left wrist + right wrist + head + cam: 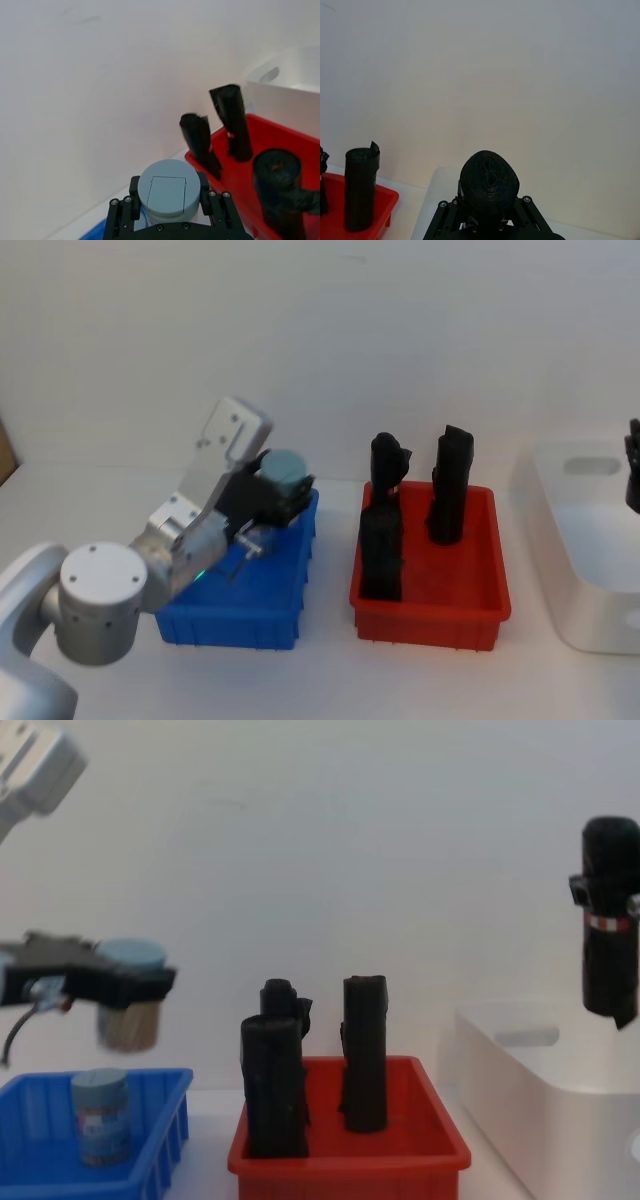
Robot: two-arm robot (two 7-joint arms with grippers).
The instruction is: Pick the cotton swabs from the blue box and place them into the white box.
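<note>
Grey-blue lid and pale beige body on the cotton swab tub (168,190), between the black fingers (216,205) of the left gripper (280,488). Beneath that gripper, bright blue box (150,1120) with a second tub (100,1115), its label printed. Beside that gripper, red bin (350,1155) of black rolls (365,1050). In the right gripper (488,207), another black roll (610,850) with a red-and-white band, above the plain white box (520,1080).

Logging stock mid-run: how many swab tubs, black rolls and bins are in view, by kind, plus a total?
Cotton swab tubs: 2, one held by the left gripper, one in the blue box.
Black rolls: 4, three in the red bin, one held by the right gripper.
Bins: 3, counting the white box.
Total: 9.
</note>
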